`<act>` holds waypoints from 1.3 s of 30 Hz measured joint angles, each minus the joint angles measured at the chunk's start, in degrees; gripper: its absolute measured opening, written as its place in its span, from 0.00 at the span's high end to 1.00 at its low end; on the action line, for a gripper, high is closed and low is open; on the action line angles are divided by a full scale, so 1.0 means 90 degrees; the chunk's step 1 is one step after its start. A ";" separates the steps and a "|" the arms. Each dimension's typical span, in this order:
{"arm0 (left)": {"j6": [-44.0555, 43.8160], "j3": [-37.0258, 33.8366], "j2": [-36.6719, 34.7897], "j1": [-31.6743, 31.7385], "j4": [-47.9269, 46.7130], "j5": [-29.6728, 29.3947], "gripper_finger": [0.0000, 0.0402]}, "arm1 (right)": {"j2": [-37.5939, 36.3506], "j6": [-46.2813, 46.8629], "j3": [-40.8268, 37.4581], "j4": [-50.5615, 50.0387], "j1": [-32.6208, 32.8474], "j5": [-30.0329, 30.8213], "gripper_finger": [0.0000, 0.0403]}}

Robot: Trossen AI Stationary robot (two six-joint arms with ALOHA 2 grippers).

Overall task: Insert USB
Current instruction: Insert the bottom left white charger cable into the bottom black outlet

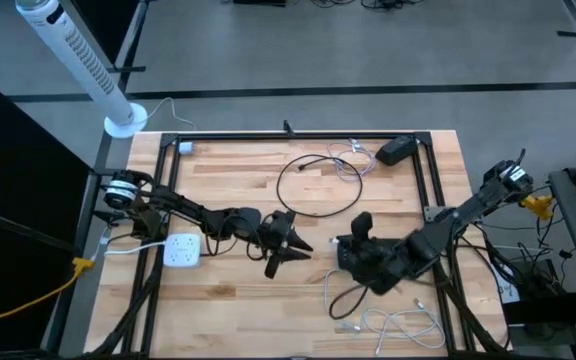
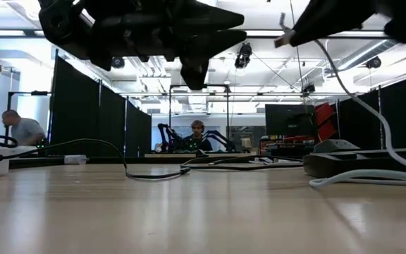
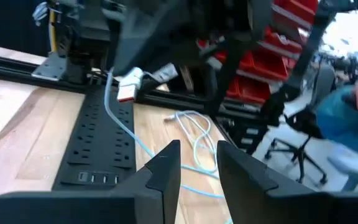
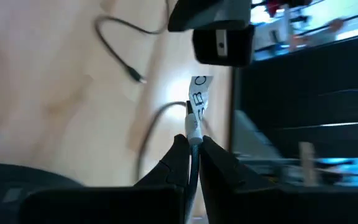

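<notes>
I am hovering over the table point(image 1: 238, 300) with the power strip point(image 3: 101, 146) lying ahead of my left gripper point(image 3: 197, 165), its fingers parted and empty. My right gripper point(image 4: 191, 155) is clenching the white cable point(image 4: 193, 127) just behind its plug; that thin cable could be twisting in the pinch, so the USB might miss its port.

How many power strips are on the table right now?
2. White strip by the table's left edge; black strip ahead of the left gripper, mostly hidden under the right arm from above. No more show.
</notes>
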 joint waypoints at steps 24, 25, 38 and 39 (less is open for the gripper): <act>-0.1380 0.0053 0.0000 0.0459 0.0312 0.1236 0.50 | 0.1302 -0.4325 -0.0007 0.3355 0.0381 0.1689 0.98; -0.1414 0.0053 0.0000 0.0457 0.0311 0.1279 0.51 | 0.1302 -0.4376 -0.0007 0.3393 0.0381 0.1691 0.98; -0.1721 0.0053 0.0000 0.0434 0.0267 0.1218 0.66 | 0.1307 -0.4676 -0.0007 0.3610 0.0151 0.1541 0.98; -0.1720 0.0053 0.0000 0.0434 0.0262 0.1210 0.67 | 0.1307 -0.4676 -0.0007 0.3613 0.0128 0.1526 0.98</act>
